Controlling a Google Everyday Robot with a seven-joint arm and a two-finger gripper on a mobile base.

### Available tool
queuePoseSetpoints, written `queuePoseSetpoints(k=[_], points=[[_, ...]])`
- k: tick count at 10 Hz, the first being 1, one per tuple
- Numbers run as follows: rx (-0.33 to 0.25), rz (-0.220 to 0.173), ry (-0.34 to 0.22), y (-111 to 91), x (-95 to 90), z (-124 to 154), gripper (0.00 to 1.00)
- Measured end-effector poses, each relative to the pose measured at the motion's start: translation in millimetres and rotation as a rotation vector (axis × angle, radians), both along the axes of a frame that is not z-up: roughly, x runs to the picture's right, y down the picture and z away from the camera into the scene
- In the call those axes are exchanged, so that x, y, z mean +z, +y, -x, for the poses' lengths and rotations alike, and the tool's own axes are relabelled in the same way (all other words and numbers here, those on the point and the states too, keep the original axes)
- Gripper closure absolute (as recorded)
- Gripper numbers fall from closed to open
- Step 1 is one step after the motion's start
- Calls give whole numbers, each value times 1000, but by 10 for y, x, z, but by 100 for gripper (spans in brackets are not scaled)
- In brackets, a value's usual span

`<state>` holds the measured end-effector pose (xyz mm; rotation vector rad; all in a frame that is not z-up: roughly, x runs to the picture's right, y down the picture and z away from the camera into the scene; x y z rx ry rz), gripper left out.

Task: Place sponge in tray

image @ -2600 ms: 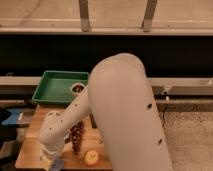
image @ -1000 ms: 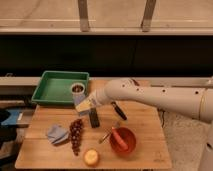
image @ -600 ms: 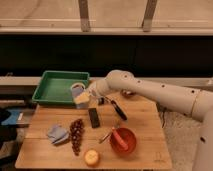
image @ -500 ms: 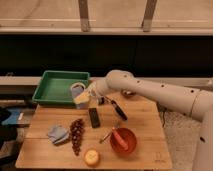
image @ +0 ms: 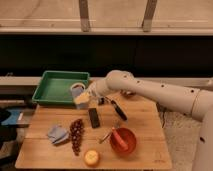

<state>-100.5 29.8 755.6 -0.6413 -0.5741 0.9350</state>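
Observation:
The green tray (image: 55, 86) sits at the back left of the wooden table. A small white cup (image: 77, 89) stands at its front right corner. My gripper (image: 84, 99) hangs just in front of that corner, right beside the cup, at the end of the white arm that reaches in from the right. It is shut on a small pale block, the sponge (image: 81, 100), whose colour is hard to make out. The sponge is held above the table, at the tray's front rim and outside the tray.
On the table (image: 145, 155) lie a dark flat bar (image: 93, 117), a black-handled tool (image: 119, 110), a blue-grey cloth (image: 57, 134), a bunch of grapes (image: 76, 136), a red bowl (image: 123, 140) and an orange fruit (image: 91, 158). A dark wall runs behind.
Over the last second my gripper has barely moved with the sponge, staying at the tray's front right corner.

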Motion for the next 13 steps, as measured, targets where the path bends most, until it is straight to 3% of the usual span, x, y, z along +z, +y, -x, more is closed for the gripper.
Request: queuePoseSetpoints(k=[1, 5, 10, 13], points=[[-5, -17, 33, -49, 26, -24, 100], [-66, -39, 23, -337, 170, 313, 100], [-136, -89, -84, -793, 407, 844, 100], [-110, -144, -199, -1030, 548, 1080, 100]])
